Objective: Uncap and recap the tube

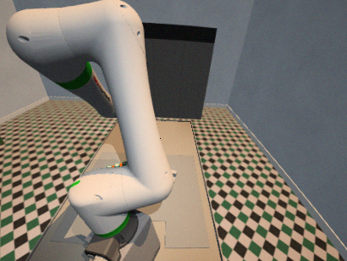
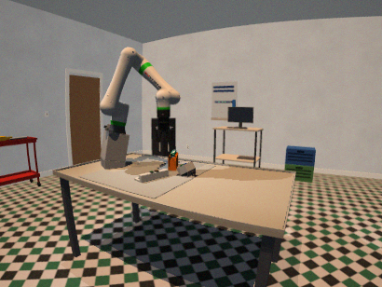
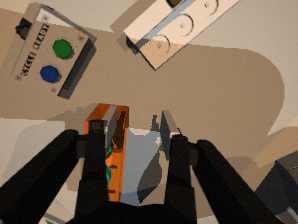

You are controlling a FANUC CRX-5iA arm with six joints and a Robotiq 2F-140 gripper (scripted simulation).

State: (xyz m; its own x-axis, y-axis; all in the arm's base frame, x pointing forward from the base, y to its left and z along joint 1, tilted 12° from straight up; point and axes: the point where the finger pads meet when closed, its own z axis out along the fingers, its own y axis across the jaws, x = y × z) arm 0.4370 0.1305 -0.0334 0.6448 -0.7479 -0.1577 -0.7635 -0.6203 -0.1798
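While the claw (image 3: 135, 137) hangs over the orange decapping station (image 3: 118, 150), its fingers stand apart, gripping nothing

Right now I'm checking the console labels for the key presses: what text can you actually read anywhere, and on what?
"CYCLE READY": along the edge of the console, beside the blue key and green key, faint.
Wall poster: blue bars only, too blurred to read.
Station and cap tray numbers: not legible.

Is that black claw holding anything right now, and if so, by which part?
Nothing is held. The tool hangs partly open above the orange tube holder, with only air between its fingers.
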